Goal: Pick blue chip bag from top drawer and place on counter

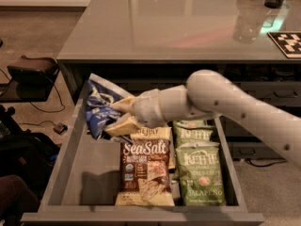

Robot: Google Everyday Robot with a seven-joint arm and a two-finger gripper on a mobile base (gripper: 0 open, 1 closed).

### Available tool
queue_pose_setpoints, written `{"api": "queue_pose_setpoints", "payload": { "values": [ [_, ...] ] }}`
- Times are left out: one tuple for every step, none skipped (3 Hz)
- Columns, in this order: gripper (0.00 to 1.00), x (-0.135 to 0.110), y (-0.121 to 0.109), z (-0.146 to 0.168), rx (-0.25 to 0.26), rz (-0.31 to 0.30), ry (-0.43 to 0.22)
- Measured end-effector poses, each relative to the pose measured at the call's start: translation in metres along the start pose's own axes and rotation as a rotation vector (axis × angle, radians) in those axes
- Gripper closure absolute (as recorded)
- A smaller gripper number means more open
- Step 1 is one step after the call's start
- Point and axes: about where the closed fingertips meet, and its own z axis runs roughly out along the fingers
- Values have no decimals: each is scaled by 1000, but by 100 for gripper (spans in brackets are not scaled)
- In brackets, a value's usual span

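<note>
My gripper [117, 116] is over the back left part of the open top drawer [66, 166]. Its two tan fingers [121, 125] are clamped on the right edge of the blue chip bag [99, 108]. The bag is crumpled and tilted, held up above the drawer's left side. My arm [225, 100] reaches in from the right. A Sea Salt bag [146, 171] lies flat in the drawer's middle, with green Kettle bags [201, 173] just beside it on the right. The glossy grey counter [178, 27] stretches behind the drawer.
</note>
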Motion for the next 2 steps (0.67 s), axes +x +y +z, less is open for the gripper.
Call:
{"api": "queue_pose_setpoints", "payload": {
  "values": [
    [100,-9,-13,-62,21,-37,-36],
    [100,-20,-18,-106,22,-95,-10]
  ]
}}
